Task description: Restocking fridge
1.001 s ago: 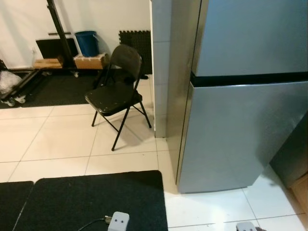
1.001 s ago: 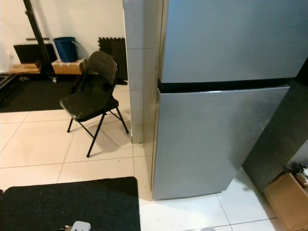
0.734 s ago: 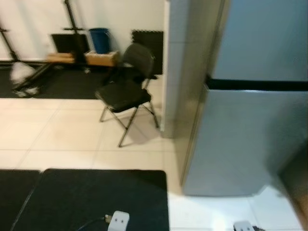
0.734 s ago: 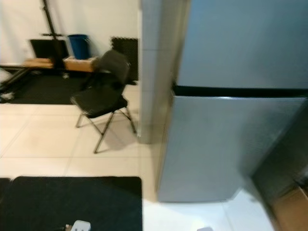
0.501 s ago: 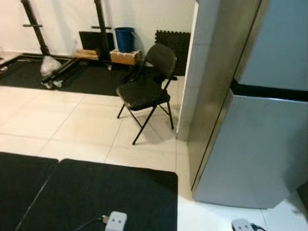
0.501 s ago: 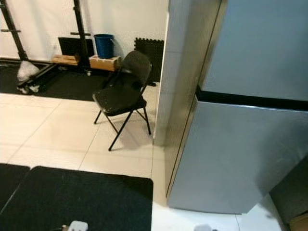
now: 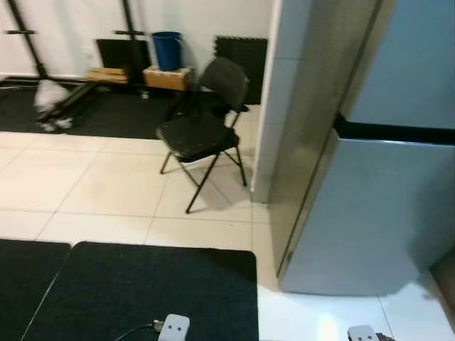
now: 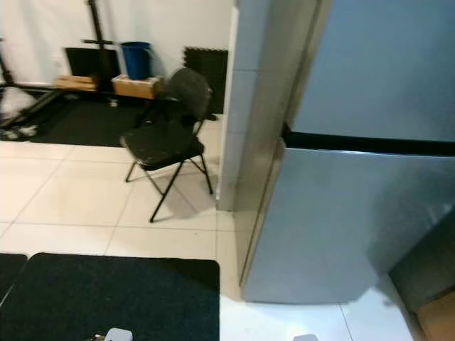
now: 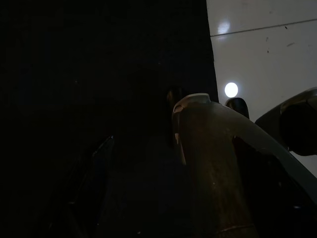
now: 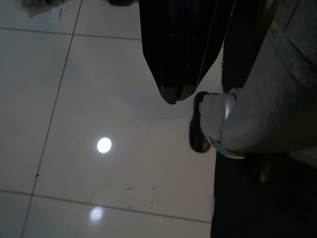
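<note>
A tall silver fridge (image 7: 384, 206) stands on the right, with its upper and lower doors both shut and a black band between them. My right gripper (image 10: 172, 99) hangs at my side, its black fingers pressed together and pointing down at the white floor tiles, holding nothing. The left wrist view is very dark: I make out my own leg (image 9: 213, 163) and a strip of pale floor (image 9: 262, 54) beside a black mat.
A black folding chair (image 7: 202, 128) stands left of the fridge, beside a white tiled pillar (image 7: 274, 92). A black mat (image 7: 142, 284) lies at my feet. A blue bin (image 7: 166, 50) and wooden boxes stand against the back wall. A cardboard box (image 8: 437, 316) sits lower right.
The whole picture has swung: my head turned left, then slightly back right. The fridge, chair and mat stayed where they were. Both arms still hang down.
</note>
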Tool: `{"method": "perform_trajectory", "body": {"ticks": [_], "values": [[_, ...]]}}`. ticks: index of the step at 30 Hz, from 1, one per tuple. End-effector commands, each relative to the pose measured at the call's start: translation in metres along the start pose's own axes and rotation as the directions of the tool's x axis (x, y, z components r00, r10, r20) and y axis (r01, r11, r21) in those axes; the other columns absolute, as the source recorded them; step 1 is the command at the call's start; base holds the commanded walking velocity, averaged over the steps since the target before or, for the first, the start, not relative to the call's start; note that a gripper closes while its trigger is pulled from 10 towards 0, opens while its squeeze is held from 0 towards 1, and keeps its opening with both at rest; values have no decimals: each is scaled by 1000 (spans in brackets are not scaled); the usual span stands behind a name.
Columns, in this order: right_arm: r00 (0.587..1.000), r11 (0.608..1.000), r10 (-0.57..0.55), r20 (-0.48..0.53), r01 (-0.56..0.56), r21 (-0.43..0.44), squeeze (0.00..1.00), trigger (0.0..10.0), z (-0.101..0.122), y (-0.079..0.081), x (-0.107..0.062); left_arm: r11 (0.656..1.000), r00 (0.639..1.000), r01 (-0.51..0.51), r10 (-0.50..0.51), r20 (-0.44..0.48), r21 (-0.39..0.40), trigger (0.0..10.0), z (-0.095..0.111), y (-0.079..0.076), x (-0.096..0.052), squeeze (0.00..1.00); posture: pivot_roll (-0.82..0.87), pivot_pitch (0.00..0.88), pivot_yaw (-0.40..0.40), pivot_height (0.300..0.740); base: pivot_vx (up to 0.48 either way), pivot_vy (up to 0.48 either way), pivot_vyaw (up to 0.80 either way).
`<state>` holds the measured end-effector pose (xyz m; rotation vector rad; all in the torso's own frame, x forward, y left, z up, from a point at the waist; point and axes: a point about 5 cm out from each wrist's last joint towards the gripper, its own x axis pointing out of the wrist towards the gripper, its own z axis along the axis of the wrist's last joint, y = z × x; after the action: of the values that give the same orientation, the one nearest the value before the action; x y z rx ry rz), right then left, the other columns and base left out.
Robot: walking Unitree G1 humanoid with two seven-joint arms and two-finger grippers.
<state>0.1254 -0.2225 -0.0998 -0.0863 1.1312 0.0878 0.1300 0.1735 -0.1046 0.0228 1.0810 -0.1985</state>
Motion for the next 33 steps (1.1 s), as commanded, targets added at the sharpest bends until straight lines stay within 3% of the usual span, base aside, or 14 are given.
{"method": "perform_trajectory", "body": {"ticks": [1,9,12,19,33], "values": [[1000,1000,-11,9,11,14,0,10000,3,-3,0,1000,999,13,-13,-36,-16,10000,-10,-6,-1,0,-14,0,-59,738,0,0,0],[1000,1000,-11,7,11,17,0,10000,3,-4,0,1000,999,25,-25,-45,6,10000,-11,-7,-1,0,-15,0,-63,738,60,0,0],[1000,1000,-11,7,11,17,0,10000,3,-4,0,1000,999,7,-7,-43,-13,10000,-12,-6,-1,0,-15,0,-63,738,480,0,0],[1000,1000,17,10,-17,11,0,10000,4,-2,0,1000,999,1,-2,-39,-19,10000,-11,-6,0,0,-15,0,-64,738,0,0,0],[999,999,35,10,-35,-11,0,10000,5,-2,0,1000,999,5,-6,-43,-16,10000,-12,-8,0,0,-15,0,-70,738,0,0,642]]}}
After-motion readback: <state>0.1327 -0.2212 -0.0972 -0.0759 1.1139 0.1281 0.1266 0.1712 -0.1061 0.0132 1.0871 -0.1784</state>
